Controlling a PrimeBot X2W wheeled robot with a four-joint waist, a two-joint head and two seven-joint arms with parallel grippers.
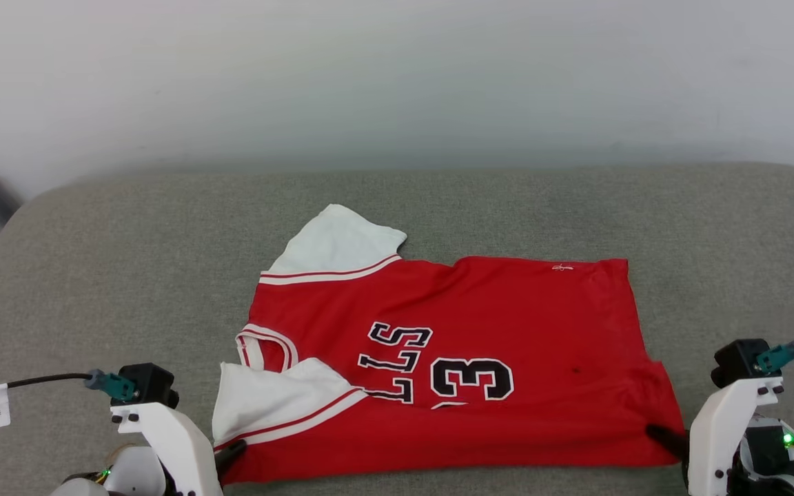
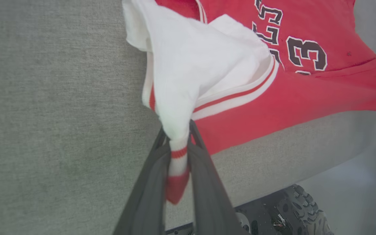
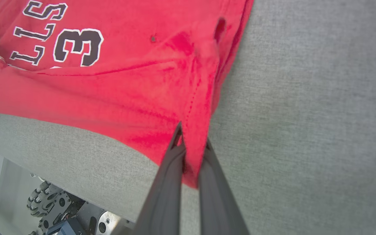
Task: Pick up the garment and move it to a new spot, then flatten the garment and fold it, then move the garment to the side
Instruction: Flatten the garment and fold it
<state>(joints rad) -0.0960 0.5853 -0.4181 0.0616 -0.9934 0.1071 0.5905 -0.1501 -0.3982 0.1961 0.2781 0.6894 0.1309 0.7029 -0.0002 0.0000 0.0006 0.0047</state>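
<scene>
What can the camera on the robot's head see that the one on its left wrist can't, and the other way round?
Head camera: the whole red shirt spread on the grey cushion, its far white sleeve, and the wall behind.
Left wrist camera: up close, the left claw pinching the striped cuff of the near white sleeve, plus a wheel below the cushion's edge.
Both: the black "3" and that near sleeve.

The left gripper (image 2: pixel 177 129) is sitting low at the left, its fingers (image 2: pixel 207 156) clamping a sleeve cuff of the shirt (image 1: pixel 452 303). The right gripper (image 3: pixel 193 138) is sitting low at the right, pinching the hem corner. Both are angling inward.
</scene>
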